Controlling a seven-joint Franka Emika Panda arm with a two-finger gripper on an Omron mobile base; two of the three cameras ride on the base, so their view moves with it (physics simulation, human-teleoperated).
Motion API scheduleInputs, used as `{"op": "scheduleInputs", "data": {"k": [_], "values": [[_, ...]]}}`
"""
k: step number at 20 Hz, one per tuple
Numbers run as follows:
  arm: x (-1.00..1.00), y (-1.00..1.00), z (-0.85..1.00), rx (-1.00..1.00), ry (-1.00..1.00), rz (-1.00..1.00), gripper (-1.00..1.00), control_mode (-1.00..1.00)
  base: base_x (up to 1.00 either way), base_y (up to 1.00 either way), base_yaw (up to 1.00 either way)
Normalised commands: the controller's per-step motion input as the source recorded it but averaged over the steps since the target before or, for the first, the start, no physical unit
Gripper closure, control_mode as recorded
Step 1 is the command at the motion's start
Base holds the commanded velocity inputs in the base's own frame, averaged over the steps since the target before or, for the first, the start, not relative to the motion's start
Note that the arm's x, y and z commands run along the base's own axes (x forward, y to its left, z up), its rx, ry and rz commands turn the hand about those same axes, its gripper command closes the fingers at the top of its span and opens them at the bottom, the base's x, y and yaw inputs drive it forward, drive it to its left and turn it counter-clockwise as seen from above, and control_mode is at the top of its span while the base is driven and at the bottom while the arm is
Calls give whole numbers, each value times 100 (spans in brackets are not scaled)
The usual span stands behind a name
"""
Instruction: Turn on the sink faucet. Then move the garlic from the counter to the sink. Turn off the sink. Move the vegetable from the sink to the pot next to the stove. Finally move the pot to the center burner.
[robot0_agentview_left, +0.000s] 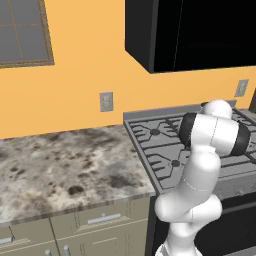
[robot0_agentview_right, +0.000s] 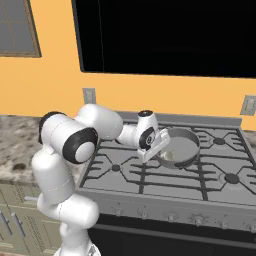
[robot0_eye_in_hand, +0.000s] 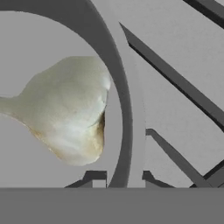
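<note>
A grey metal pot (robot0_agentview_right: 192, 136) stands on the grates over the middle of the stove (robot0_agentview_right: 150, 176). The pale lumpy garlic (robot0_eye_in_hand: 70, 109) lies on the pot's floor, also visible as a pale spot (robot0_agentview_right: 171, 156) in the right base view. My gripper (robot0_eye_in_hand: 122, 177) reaches in from the left and is shut on the pot's near rim (robot0_eye_in_hand: 113, 65), one fingertip inside the wall and one outside. In the left base view my own arm covers the pot, with the stove (robot0_agentview_left: 155, 132) beside the granite counter (robot0_agentview_left: 65, 165). The sink and its faucet are out of view.
A black cabinet-like block (robot0_agentview_right: 165, 35) hangs low over the cooktop. Wall outlets (robot0_agentview_left: 106, 101) sit on the orange wall. Knobs (robot0_agentview_right: 170, 217) line the stove's front edge. Dark grate bars (robot0_eye_in_hand: 175, 78) run to the right of the pot. Beige drawers (robot0_agentview_left: 102, 219) lie below the counter.
</note>
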Motion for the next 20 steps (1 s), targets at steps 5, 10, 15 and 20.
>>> {"op": "scheduleInputs", "data": {"k": [5,10,15,20], "values": [[0,-1,-4,0,-1,2,100,-100,0,0,0],[-41,1,0,0,-3,2,100,-100,0,0,0],[-20,3,0,0,0,1,-100,-100,0,0,0],[-7,6,15,0,-8,0,-100,-100,0,0,0]]}}
